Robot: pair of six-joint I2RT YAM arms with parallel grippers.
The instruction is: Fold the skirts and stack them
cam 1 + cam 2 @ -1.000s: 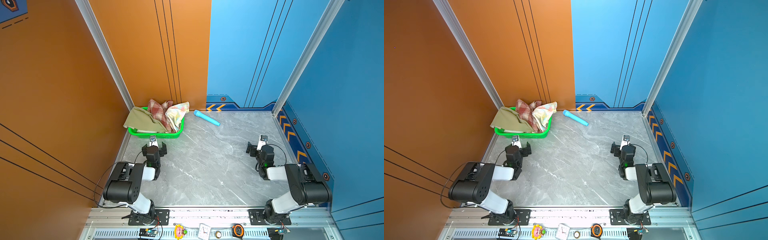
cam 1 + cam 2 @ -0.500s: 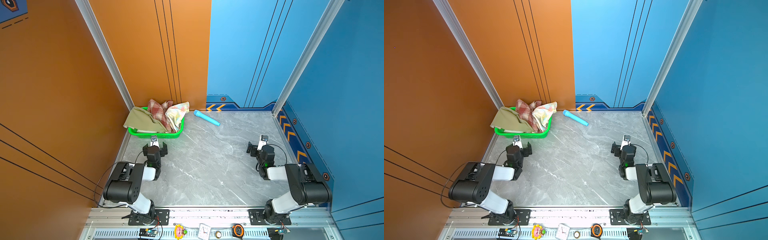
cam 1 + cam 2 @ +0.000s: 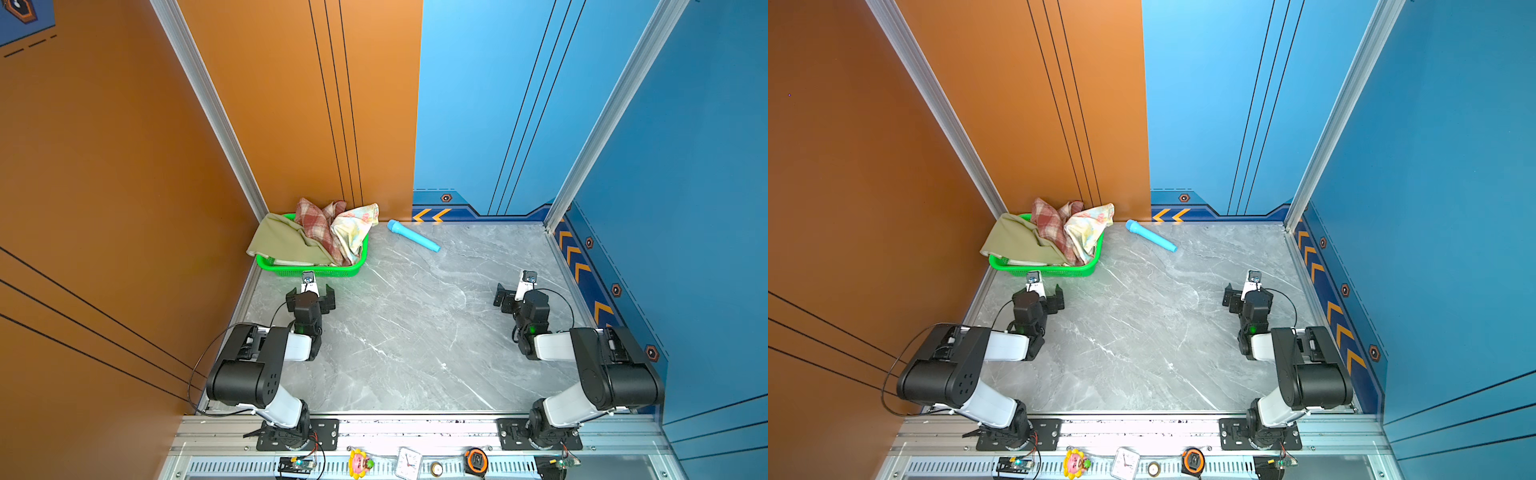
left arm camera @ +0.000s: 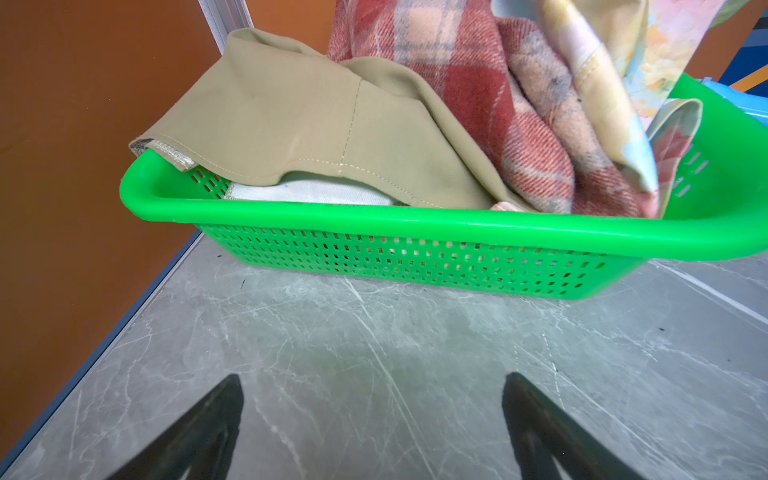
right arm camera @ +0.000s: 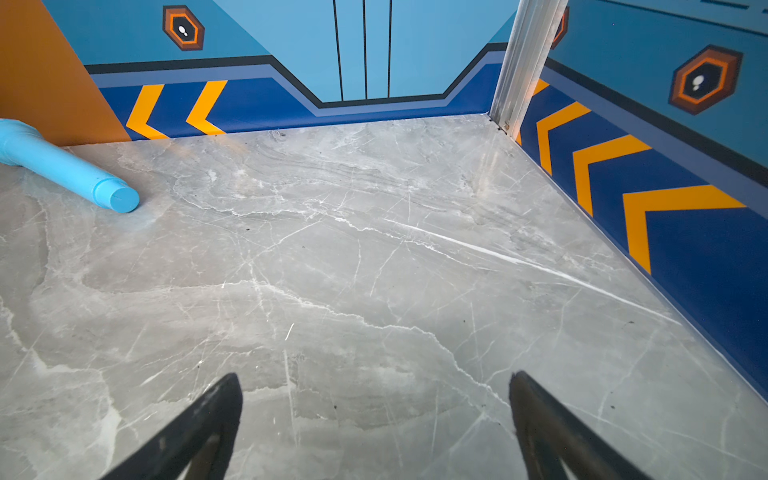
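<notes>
The three skirts lie crumpled together in the green plastic mesh basket [image 3: 316, 272]. It stands on the grey marble-patterned bench [image 3: 415, 332], at the upper left of the bench in both top views, and its long side runs left to right. The plain olive-green cloth skirt [image 3: 286, 243] is at the left end and hangs over the left rim; the left wrist view shows its stitched hem and a pale lining under it. The red-and-cream plaid skirt [image 3: 318, 222] stands up as a peak in the middle. The pastel blue-yellow flowered skirt [image 3: 355, 228] is at the right end and falls toward the lower left over the plaid one.

The light-blue plastic tube [image 3: 413, 237] lies just right of the basket, slanting from upper left to lower right.

The left tool [image 3: 310, 294] is just below the basket, spread wide and holding nothing. The right tool [image 5: 374, 378] is spread wide over bare bench, well apart from the skirts.

The small white clock [image 3: 408, 463] at the lower edge is too small to read.
</notes>
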